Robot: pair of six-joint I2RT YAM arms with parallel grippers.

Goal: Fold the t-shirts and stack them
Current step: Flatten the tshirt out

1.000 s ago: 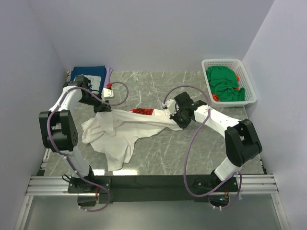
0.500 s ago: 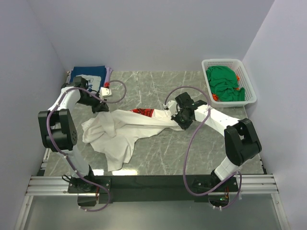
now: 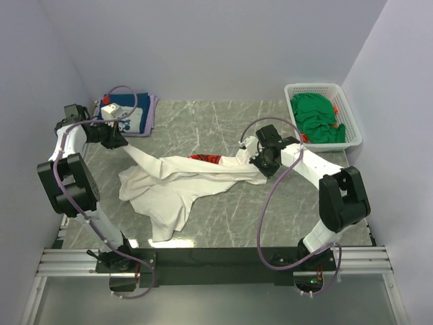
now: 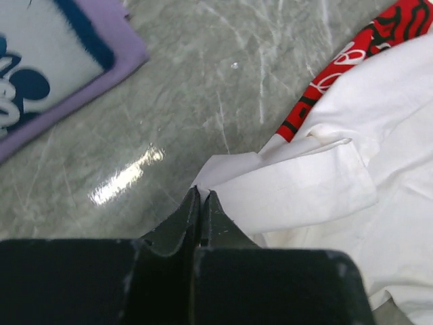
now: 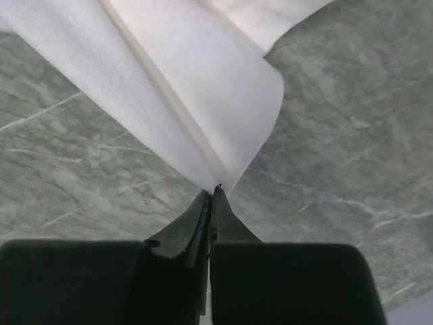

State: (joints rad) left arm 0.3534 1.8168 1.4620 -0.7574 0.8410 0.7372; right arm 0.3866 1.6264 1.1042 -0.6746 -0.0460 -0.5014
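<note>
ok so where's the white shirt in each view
Top external: white shirt lies across the middle of the table, its bulk toward the left.
Left wrist: right half, a corner pinched in the left pincer at bottom centre.
Right wrist: upper half, a fold pinched in the right pincer.
Shared landmark: the grey marble table under it.

The top camera looks down from high behind the near edge over the table (image 3: 223, 227), while each wrist camera peers close along its fingers (image 4: 177, 227) at the white shirt (image 3: 169, 193) all three share.
</note>
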